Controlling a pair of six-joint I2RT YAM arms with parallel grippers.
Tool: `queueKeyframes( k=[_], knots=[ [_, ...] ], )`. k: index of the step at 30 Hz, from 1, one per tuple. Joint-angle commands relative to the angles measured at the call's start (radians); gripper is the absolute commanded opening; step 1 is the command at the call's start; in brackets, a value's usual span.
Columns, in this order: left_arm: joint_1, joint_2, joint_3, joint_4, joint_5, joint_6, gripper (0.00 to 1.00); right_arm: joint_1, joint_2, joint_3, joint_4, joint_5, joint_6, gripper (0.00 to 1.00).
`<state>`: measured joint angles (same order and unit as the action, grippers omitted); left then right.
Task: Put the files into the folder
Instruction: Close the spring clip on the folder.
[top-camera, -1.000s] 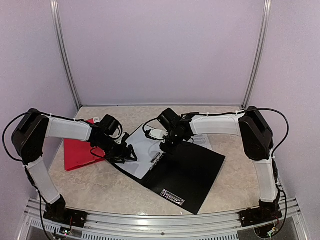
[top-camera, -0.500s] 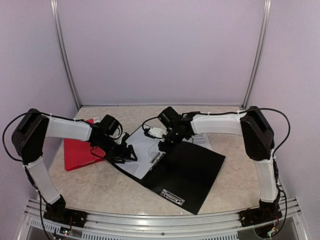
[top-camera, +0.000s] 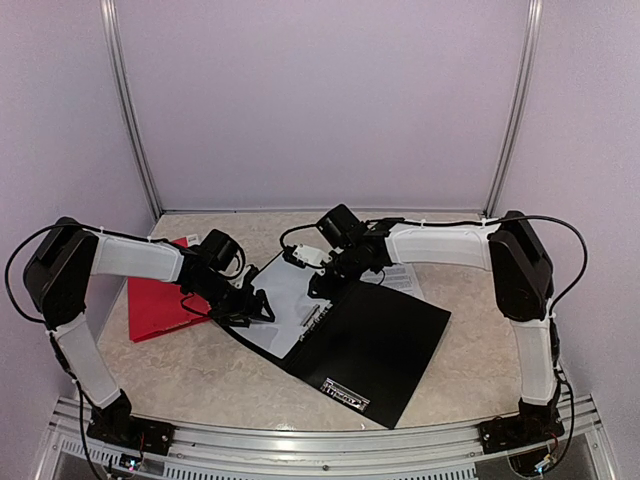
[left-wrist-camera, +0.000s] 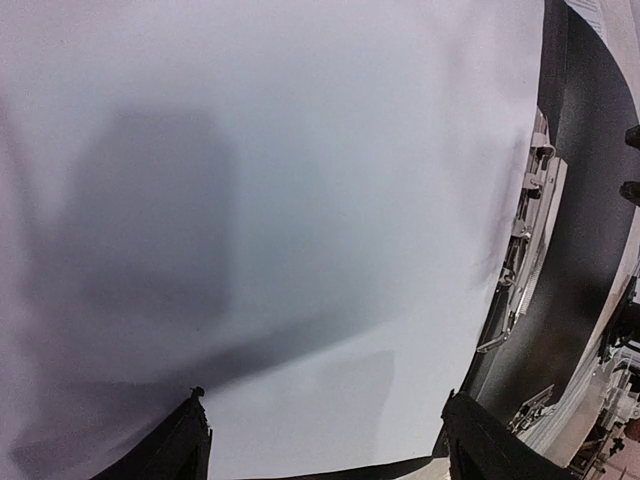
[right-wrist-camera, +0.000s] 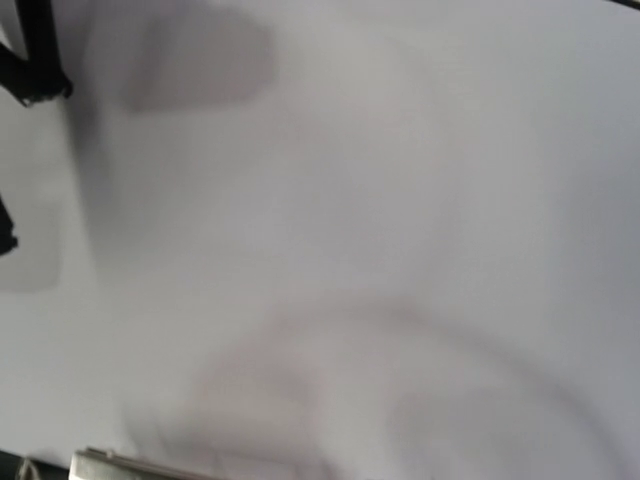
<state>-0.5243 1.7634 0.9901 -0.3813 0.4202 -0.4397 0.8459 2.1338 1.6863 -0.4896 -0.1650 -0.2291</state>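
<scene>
Wide view first: pale lilac walls (top-camera: 320, 100) box everything in, and below them a beige marbled surface (top-camera: 200, 375) carries the lot. Dead centre on it lies our landmark, the black folder (top-camera: 380, 340), open flat, with one cover running toward the near right.

Off the black folder's left edge, partly under the left arm, there's a red folder (top-camera: 155, 300). It plays no part right now.

On the black folder's left cover, a blank white sheet (top-camera: 280, 295) is down. So one of the files looks to be in place, or close to it. At the black folder's far right corner, printed sheets (top-camera: 403, 278) poke out from behind it, lying on the surface and not inside. By my reading the job is partly done, and those pages have yet to go in.

The left pincer (top-camera: 258, 308) sits at the black folder's left edge, over the white sheet. Its wrist view shows the fingers spread wide with nothing between them. The right pincer (top-camera: 318, 287) hovers at the black folder's far edge, above the sheet's top. Its own camera gives mostly blurred white paper, so I can't tell whether it's spread or pinching.

Smallest of all is the metal clip mechanism (left-wrist-camera: 520, 240) along the black folder's spine, just beside the sheet's right edge.
</scene>
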Motion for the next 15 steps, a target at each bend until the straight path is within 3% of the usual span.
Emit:
queueKeyframes(
  k=[1,15],
  knots=[
    [-0.005,0.049,-0.021,-0.076,-0.041,0.016,0.78,0.006,0.034,0.000,-0.015,-0.009,0.009,0.18],
    [-0.005,0.051,-0.025,-0.076,-0.043,0.016,0.78,0.007,0.071,-0.020,-0.038,0.027,-0.003,0.16]
  ],
)
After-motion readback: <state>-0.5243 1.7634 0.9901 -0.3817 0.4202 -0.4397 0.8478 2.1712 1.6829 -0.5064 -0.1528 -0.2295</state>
